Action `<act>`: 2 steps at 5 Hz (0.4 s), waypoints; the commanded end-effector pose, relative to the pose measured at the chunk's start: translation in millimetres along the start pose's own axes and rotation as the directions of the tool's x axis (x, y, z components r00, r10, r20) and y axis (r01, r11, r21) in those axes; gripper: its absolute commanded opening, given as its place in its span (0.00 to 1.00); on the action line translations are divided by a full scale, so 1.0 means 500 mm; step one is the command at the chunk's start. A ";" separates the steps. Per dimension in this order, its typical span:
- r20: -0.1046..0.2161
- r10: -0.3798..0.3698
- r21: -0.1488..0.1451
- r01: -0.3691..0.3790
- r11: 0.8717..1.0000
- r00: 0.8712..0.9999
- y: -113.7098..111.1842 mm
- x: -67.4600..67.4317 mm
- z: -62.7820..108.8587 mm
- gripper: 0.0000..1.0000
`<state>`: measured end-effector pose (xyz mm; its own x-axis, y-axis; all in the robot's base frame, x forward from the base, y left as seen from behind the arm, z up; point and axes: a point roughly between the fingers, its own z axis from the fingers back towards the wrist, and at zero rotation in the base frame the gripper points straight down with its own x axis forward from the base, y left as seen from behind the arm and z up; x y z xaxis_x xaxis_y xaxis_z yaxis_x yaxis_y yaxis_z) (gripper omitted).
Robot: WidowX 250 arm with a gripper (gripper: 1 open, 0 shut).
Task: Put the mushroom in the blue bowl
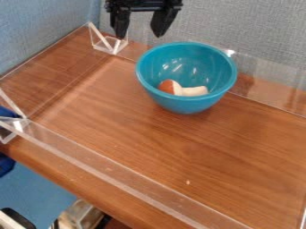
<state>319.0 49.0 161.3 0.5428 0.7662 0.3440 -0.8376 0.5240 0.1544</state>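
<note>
The blue bowl (pixel 187 79) stands on the wooden table toward the back. The mushroom (pixel 183 88) lies on its side inside the bowl, orange-brown cap to the left and cream stem to the right. My gripper (pixel 140 28) hangs at the top of the camera view, above and to the left of the bowl. Its two black fingers (pixel 121 26) are spread apart and hold nothing.
A low clear acrylic wall (pixel 72 156) runs around the wooden tabletop (pixel 143 134). A clear triangular bracket (pixel 107 41) stands in the back left corner, just below the gripper. A blue-grey wall rises behind.
</note>
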 end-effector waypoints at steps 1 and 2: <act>0.042 0.019 -0.034 -0.017 0.999 0.999 0.012 0.009 0.036 1.00; 0.045 0.018 -0.019 -0.018 1.000 0.999 0.016 0.016 0.024 1.00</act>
<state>316.1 52.1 157.5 0.5503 0.7576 0.3511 -0.8336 0.5223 0.1795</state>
